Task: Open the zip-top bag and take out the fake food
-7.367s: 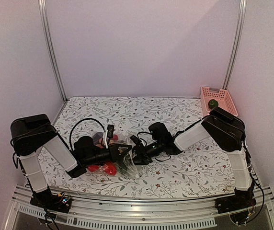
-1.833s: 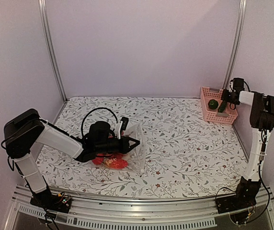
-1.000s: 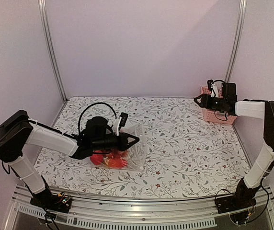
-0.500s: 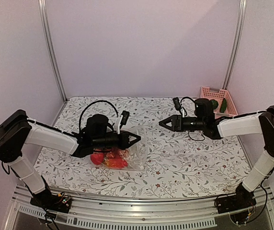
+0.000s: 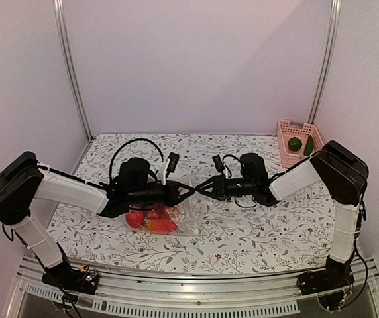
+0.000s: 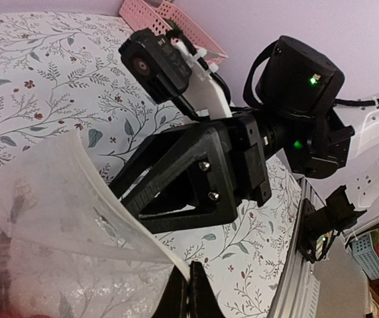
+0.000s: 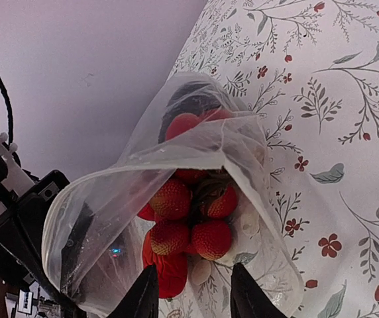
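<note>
The clear zip-top bag [image 5: 184, 205] lies open on the floral table, its mouth toward the right. My left gripper [image 5: 188, 192] is shut on the bag's upper rim [image 6: 136, 242] and holds the mouth up. Inside lies the fake food [image 7: 189, 218]: red strawberries and a red pepper, also seen in the top view [image 5: 151, 219]. My right gripper [image 5: 201, 187] is open and empty, its fingertips [image 7: 143, 291] just in front of the bag's mouth [image 7: 176, 159], facing the left gripper.
A pink slatted basket [image 5: 299, 141] stands at the back right and holds a green round piece [image 5: 295, 143] and a dark green elongated piece [image 5: 309, 146]. Metal posts stand at both back corners. The table's front rail runs along the near edge.
My right arm has swung from the pink basket across the table to the bag's mouth, its gripper open. My left gripper keeps its hold on the bag's rim.
</note>
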Available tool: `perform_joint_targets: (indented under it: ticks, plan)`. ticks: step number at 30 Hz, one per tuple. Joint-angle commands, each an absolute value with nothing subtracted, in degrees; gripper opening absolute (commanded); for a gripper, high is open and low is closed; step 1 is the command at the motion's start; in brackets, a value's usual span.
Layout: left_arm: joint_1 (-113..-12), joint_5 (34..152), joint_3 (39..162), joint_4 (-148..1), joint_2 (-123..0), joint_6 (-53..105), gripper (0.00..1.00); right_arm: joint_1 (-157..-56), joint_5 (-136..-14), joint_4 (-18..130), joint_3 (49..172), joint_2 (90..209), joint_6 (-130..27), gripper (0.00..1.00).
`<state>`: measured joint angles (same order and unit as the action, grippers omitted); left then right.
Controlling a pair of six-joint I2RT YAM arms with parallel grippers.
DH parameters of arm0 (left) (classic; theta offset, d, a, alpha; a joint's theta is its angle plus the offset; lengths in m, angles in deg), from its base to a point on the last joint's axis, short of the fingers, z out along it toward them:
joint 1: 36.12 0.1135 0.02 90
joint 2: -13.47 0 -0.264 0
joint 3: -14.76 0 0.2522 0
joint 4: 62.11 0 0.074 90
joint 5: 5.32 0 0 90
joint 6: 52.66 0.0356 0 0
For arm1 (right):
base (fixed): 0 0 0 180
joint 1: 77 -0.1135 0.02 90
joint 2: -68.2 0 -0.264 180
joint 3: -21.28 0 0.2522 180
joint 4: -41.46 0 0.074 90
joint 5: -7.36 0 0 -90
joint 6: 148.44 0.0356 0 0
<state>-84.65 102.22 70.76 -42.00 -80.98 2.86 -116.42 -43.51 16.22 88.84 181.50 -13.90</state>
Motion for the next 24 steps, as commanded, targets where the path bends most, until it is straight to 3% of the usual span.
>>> perform_joint_targets:
  ticks: [1, 12, 24]
  plan:
    - [-85.11, 103.26, 71.35, -40.56, -80.34, 2.52, 0.0, -117.16, -43.74, 10.45, 92.01, 186.11, -8.69, 0.35]
    - [-85.11, 104.69, 71.32, -38.25, -81.37, 1.25, 0.0, -118.29, -46.99, 7.31, 100.36, 195.59, -4.08, 0.32]
    - [-85.14, 105.74, 71.13, -37.32, -82.37, 1.19, 0.0, -119.66, -48.6, 7.17, 105.62, 201.36, -1.43, 0.37]
